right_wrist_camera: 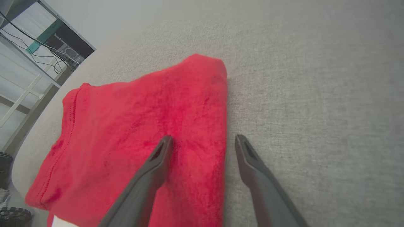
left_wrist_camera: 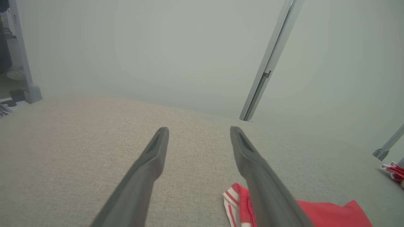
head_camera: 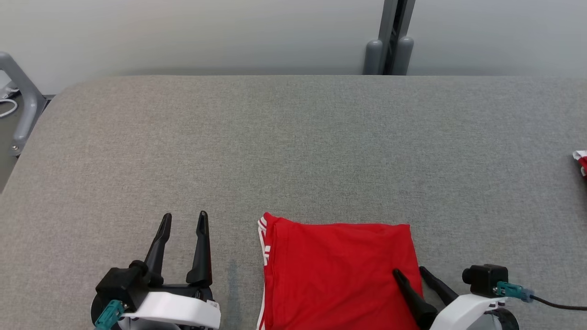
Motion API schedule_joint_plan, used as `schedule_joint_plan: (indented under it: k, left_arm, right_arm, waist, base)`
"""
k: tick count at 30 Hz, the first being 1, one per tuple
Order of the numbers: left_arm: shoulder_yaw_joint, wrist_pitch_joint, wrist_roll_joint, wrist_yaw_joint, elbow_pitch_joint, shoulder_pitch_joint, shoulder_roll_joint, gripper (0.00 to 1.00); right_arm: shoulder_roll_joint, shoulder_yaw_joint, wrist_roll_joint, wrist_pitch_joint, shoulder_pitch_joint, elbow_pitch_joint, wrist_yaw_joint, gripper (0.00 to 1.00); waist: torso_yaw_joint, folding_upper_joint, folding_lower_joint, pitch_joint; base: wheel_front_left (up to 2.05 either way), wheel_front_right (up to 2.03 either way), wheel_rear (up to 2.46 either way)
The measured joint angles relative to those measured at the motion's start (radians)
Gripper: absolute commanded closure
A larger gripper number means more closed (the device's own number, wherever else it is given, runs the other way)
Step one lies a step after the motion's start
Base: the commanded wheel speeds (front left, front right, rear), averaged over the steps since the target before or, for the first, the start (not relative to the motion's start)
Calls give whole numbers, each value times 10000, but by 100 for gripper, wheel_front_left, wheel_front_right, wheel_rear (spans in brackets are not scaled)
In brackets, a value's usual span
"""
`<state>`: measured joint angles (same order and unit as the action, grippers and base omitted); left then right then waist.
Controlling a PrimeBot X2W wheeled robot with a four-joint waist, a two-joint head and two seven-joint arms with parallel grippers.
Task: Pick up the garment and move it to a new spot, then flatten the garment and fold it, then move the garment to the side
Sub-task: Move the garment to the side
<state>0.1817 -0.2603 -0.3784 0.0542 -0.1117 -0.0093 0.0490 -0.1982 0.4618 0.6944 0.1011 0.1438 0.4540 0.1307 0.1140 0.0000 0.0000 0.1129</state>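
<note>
Red and folded into a neat rectangle, the garment lies flat on the grey fabric-covered desk, and the lower border of the head view cuts off its near end. White stripes run down the garment's left edge. The left gripper sits just to the left of the garment and apart from it. Its jaws are spread wide over bare desk with nothing between them. In the left wrist view, the striped corner of the garment shows past one finger of that gripper. The right gripper is at the garment's right edge with its jaws also wide. In the right wrist view, one finger lies over the red cloth. The other is over the desk just beside the garment's edge, so the jaws straddle that edge. Whether the fingertips press on the cloth cannot be told. Well to the right of the garment, a small red-and-white scrap of cloth lies at the view's border. Beyond the garment, behind the desk, a grey post stands against a pale wall.
</note>
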Motion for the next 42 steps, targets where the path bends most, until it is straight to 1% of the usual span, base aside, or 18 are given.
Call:
schedule_joint_plan:
  k: [9,10,11,14,17,20,25,31,37,42]
  left_arm:
    - [-13,-2,0,10,-8,2,0,0]
    - [-15,-2,0,10,-4,2,0,0]
    - [-13,-2,-2,12,0,1,0,0]
    - [13,-2,0,13,27,1,2,0]
    - [75,0,92,12,71,-2,0,0]
    - [111,0,167,13,161,-37,2,0]
    - [253,-2,167,58,407,-263,4,0]
    - [685,-2,349,52,579,-793,-2,0]
    - [1404,-10,669,-88,610,-1777,-2,0]
    - [1937,-10,823,-98,499,-2835,-10,0]
  right_arm:
    - [81,604,1093,-441,404,663,0,0]
    - [79,761,1195,-468,509,752,0,52]
    - [59,863,1197,-462,559,788,0,100]
    - [0,1143,1041,-267,730,976,0,100]
    - [-211,1417,690,-33,973,1151,2,100]
    - [-548,1772,65,219,1301,1321,4,100]
    - [-1306,2341,-961,433,2053,1375,4,100]
    - [-2803,2930,-1904,372,3253,984,4,100]
    - [-4483,3308,-2541,311,4631,360,4,100]
    - [-5860,3120,-2805,585,5703,-100,4,100]
  waist:
    - [205,0,-1,-70]
    - [217,0,0,-81]
    - [217,0,0,-81]
    - [198,0,0,-79]
    - [134,0,0,-68]
    - [7,0,0,-30]
    - [-345,0,0,161]
    - [-874,0,0,650]
    - [-1400,0,0,1511]
    - [-1763,0,0,2498]
  base:
    - [0,0,0]
    - [0,0,0]
    - [0,0,0]
    - [0,0,0]
    - [0,0,0]
    - [0,0,0]
    - [0,0,0]
    - [0,0,0]
    - [0,0,0]
    - [0,0,0]
